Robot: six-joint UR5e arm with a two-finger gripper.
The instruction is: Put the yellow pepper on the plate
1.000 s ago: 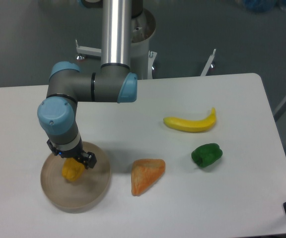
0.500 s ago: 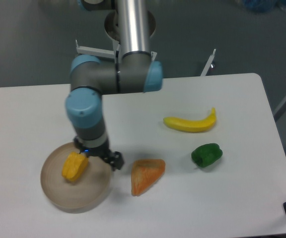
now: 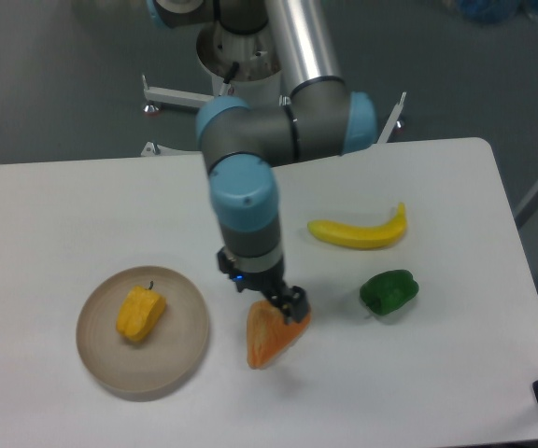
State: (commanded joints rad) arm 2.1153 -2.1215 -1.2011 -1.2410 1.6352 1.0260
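- Yellow pepper (image 3: 140, 314) lies on the plate (image 3: 180, 350), near its centre, small dark stem pointing up; nothing touches it.
- Plate sits on the white table (image 3: 54, 215), front left.
- Hand (image 3: 280, 303) hangs over the upper edge of the orange wedge-shaped food item (image 3: 269, 338), well apart from the plate. Its fingers show below the wrist; they are spread open. It holds nothing that shows.
- Arm (image 3: 248, 201) comes down from the back of the table, blue-capped joints above the hand.
- Banana (image 3: 361, 231) lies right of the arm, curved ends up.
- Green pepper (image 3: 389, 291) sits in front of the banana, right of the orange wedge, apart from both.
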